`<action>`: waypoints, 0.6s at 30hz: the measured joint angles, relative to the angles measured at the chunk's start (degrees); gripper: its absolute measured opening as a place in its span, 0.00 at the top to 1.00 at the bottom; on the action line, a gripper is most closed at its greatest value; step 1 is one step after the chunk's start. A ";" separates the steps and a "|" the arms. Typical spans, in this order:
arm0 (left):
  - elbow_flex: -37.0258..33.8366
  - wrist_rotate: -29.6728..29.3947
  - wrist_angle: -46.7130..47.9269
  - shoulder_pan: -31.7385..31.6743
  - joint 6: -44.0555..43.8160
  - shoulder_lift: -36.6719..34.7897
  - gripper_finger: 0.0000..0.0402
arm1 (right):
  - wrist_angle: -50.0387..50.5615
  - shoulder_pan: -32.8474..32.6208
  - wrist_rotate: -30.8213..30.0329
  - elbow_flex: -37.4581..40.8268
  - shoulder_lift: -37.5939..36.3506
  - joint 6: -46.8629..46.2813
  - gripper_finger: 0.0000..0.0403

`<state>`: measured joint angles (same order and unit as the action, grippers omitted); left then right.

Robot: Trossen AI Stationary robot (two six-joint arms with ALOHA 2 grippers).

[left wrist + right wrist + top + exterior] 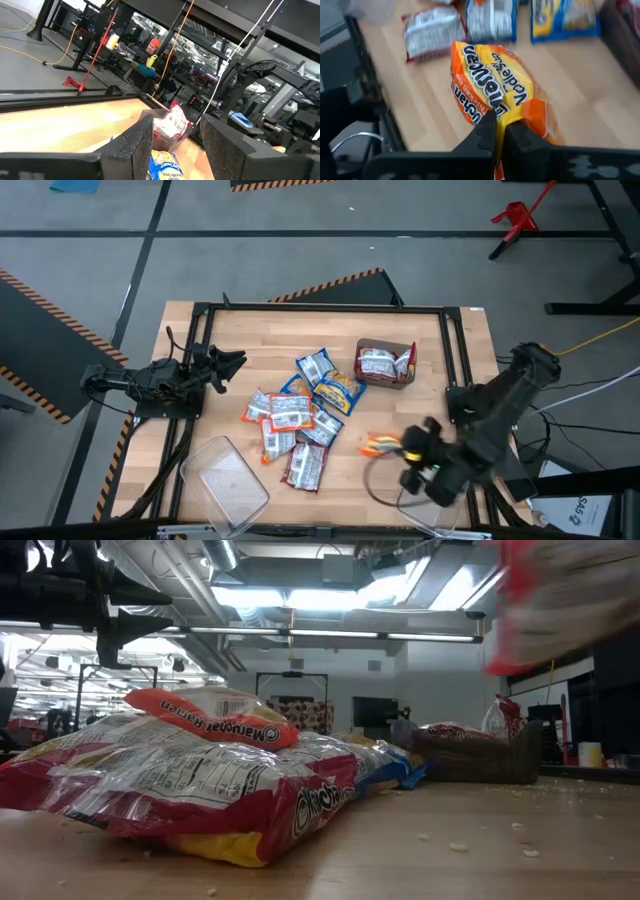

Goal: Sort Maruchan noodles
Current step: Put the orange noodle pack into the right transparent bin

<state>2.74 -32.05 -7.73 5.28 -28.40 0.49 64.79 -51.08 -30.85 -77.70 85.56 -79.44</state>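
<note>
Several Maruchan noodle packets [300,415] lie in a loose, overlapping pile on the middle of the wooden table. Their accents are blue-yellow, red-maroon and orange. More red packets [380,363] sit in a small brown cardboard box [404,376] toward the far right. My right gripper [400,446] is over the near right part of the table, shut on an orange packet [490,80]. In the low view this packet shows as a blur [560,600] high above the table. My left gripper [237,363] waits open at the left, pointing toward the pile. My right gripper pinches the orange packet between its two fingers [487,127] at one end [517,112], at the crimped edge. The packet is lifted clear of the table and reaches out ahead of the fingers, toward the pile.
A clear plastic bin [225,480] stands at the near edge, left of centre. A dark metal frame [320,308] runs round the tabletop. Crumbs lie on bare wood [480,840] on the right of the low view. A person [150,47] is in the room beyond the table.
</note>
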 joint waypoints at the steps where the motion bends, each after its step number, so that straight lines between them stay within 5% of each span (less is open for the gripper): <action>1: 0.00 0.00 0.00 0.00 0.02 0.00 0.61 | 1.71 -1.98 -0.03 0.01 -0.58 -3.03 1.00; 10: 0.00 -0.51 0.00 -0.01 0.02 0.00 0.61 | 16.60 -18.14 2.61 0.01 -1.68 -33.25 1.00; 18: 0.00 -1.92 0.05 -0.01 0.07 -0.02 0.61 | 19.27 -24.64 6.46 0.18 -0.10 -44.61 1.00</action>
<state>2.74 -33.97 -7.67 5.27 -28.34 0.47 84.06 -75.72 -24.39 -77.52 85.46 -124.05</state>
